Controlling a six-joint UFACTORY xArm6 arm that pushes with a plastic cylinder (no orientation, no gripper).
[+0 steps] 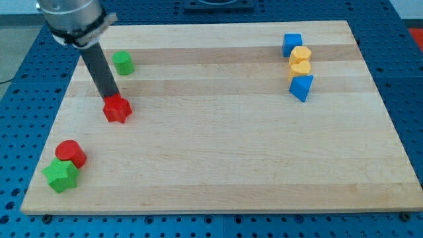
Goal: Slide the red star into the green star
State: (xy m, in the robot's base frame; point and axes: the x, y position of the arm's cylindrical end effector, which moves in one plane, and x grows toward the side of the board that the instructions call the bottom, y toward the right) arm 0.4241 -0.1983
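The red star (pixel 117 109) lies on the wooden board at the view's left, about mid-height. The green star (pixel 61 175) lies near the board's bottom-left corner, well below and left of the red star. My tip (pixel 112 97) rests at the red star's upper edge, touching or nearly touching it. The dark rod slants up to the view's top left.
A red cylinder (pixel 71 153) sits against the green star's upper right side. A green cylinder (pixel 123 63) is at upper left. At upper right stand a blue cube (pixel 292 44), two yellow blocks (pixel 300 61) and a blue triangular block (pixel 301 86).
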